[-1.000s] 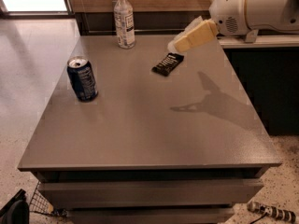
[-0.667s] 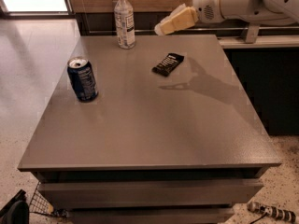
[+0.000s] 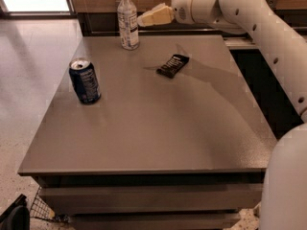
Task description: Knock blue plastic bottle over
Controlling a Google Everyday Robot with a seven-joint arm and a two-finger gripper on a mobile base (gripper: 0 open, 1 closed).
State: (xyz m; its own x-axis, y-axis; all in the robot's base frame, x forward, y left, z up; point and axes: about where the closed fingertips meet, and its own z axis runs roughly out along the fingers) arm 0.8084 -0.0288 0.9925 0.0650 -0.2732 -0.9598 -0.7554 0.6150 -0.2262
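Blue plastic bottle upright, white-capped, tool beside

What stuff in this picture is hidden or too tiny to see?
All in the camera view:
- Bottle: label print too small to read.
- Can: writing too small to read.
- Black packet: too small to tell what it is.
- Gripper, just right of the bottle's upper part: touching or apart, unclear.
- Wire thing on the floor: partly hidden by the table.
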